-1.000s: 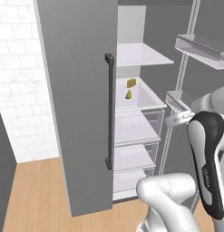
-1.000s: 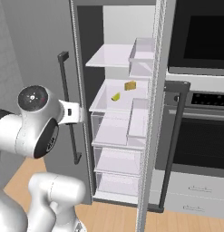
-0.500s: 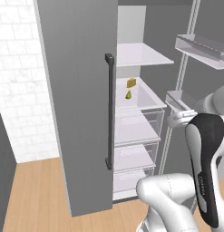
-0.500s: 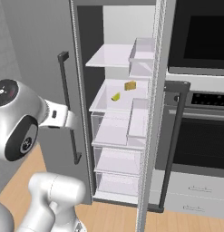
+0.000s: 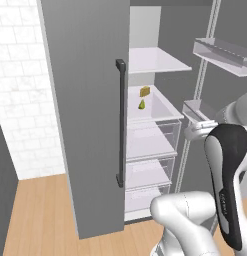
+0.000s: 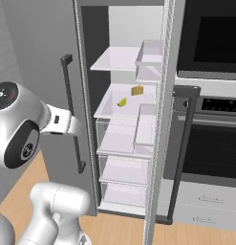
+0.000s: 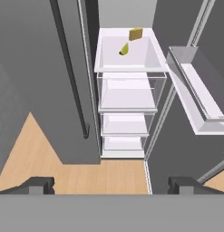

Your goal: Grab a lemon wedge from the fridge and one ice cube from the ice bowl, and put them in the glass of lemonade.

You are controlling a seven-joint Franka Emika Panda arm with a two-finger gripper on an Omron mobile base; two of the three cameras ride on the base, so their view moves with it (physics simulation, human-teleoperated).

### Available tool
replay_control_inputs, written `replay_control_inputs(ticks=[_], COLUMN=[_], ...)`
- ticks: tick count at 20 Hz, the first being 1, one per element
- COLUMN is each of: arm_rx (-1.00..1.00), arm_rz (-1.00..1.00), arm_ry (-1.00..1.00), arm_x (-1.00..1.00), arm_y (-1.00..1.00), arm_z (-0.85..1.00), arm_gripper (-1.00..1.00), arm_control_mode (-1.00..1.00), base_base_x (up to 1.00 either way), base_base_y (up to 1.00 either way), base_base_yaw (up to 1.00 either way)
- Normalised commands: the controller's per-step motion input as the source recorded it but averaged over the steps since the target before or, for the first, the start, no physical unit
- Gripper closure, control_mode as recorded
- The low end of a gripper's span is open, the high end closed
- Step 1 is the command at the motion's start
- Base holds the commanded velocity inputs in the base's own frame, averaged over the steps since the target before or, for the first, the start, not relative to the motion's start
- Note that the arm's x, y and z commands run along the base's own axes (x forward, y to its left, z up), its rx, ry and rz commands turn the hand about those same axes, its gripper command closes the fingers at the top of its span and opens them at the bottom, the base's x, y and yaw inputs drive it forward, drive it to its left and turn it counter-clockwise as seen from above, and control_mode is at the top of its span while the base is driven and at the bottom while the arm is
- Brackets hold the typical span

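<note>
Closest to me in the hand view, the gripper (image 7: 111, 183) has its two dark fingertips (image 7: 36, 185) spread wide apart at the bottom of the picture, with nothing between them but bare wooden floor (image 7: 109, 174). It hangs in open air in front of the fridge (image 5: 90, 100), well short of the shelves. In the left base view I see the white arm (image 5: 225, 175) rising on the right, and in the right base view the big round joint (image 6: 16, 124) sits at the left, with the wrist pointing toward the open fridge.

The fridge stands open. Its grey door (image 7: 36, 68) with a long dark vertical bar handle (image 5: 120, 122) is to the left of the opening, and the other door (image 7: 195, 95), swung out on the right, carries white door bins (image 5: 225, 52).

Inside, from the bottom up, I see clear drawers (image 7: 124, 131) stacked one over another, then a white shelf (image 6: 114, 107) above them. The lemon wedge (image 7: 124, 49) lies on that shelf, a tiny yellow-green piece toward the back. Just beyond it and slightly to the right sits a larger tan-yellow block (image 7: 135, 33); I can't tell whether the two touch. Both are well apart from the gripper.

Higher still is another white shelf (image 5: 152, 60). In the right base view a dark wall oven (image 6: 210, 38) stands to the right of the fridge, with a second oven door and its bar handle (image 6: 186, 143) below it.
</note>
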Motion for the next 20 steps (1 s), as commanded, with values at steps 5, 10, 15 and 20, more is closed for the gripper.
replay_control_inputs(ticks=[5,10,15,20], arm_rx=[0.00,0.00,0.00,0.00], arm_rz=[0.00,-0.20,-0.20,0.00], arm_ry=[0.00,0.00,0.05,0.00], arm_x=[-0.01,-0.29,-0.02,0.00], arm_y=[0.00,-0.02,0.00,0.00], arm_z=[0.00,0.00,0.00,0.00], arm_gripper=[-1.00,-1.00,-1.00,-1.00], arm_control_mode=[-1.00,-1.00,-1.00,1.00], base_base_x=[0.00,0.00,0.00,0.41], base_base_y=[0.00,0.00,0.00,0.00], base_base_yaw=[0.00,0.00,0.00,-0.05])
